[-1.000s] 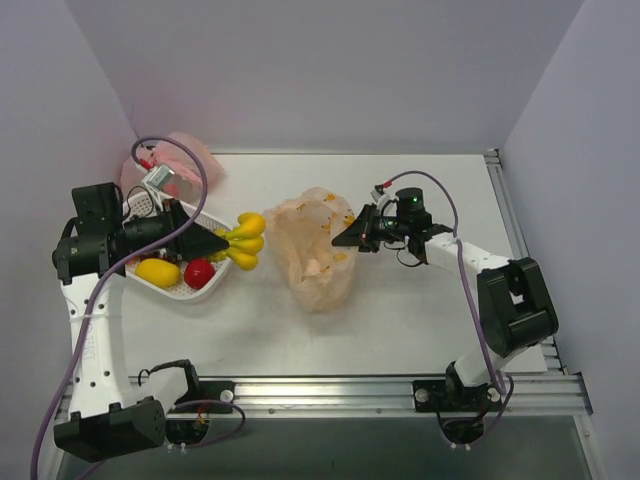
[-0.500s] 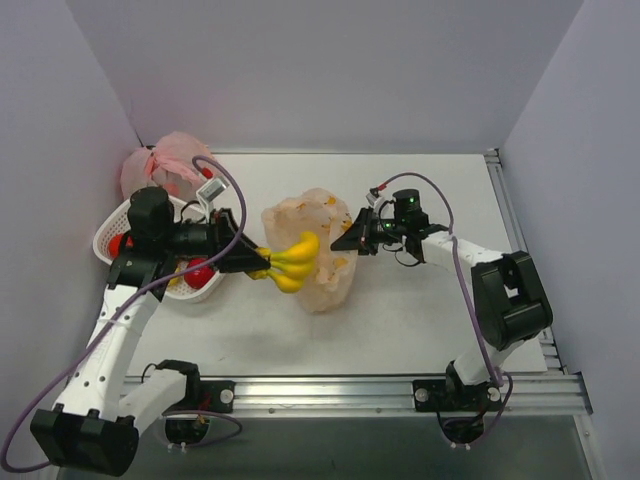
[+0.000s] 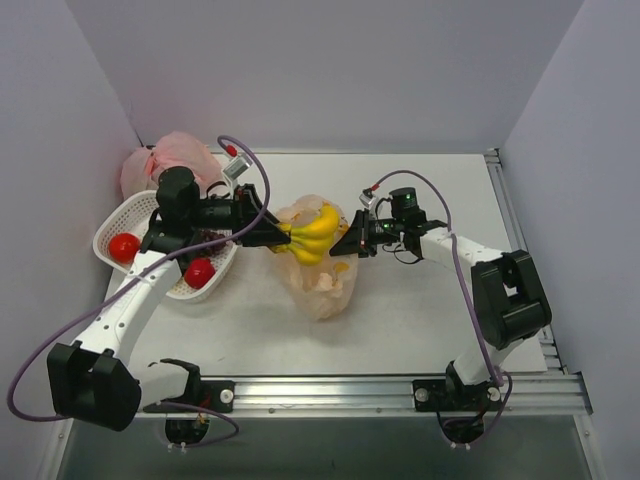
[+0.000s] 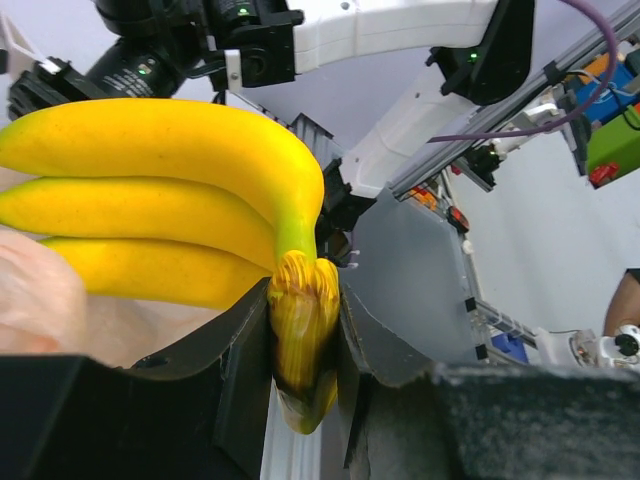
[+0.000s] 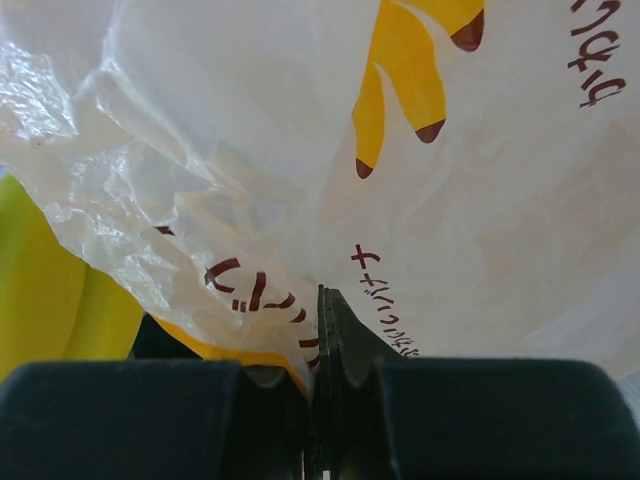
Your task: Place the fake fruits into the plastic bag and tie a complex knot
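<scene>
bananas [image 3: 315, 232] held over plastic bag [image 3: 325, 288] | right end effector [image 3: 346, 243] at rim

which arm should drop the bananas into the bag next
Left. The left gripper is shut on the banana bunch at its stem, over the plastic bag. The right gripper is pinching the bag's rim, so it's busy.

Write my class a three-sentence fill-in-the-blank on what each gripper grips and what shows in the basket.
1. The left gripper grips the banana bunch by its ____.
2. The right gripper has its jaws ____ (open or shut) on the plastic bag.
3. ____ red fruits show in the white basket.
Missing words: stem; shut; two.
</scene>
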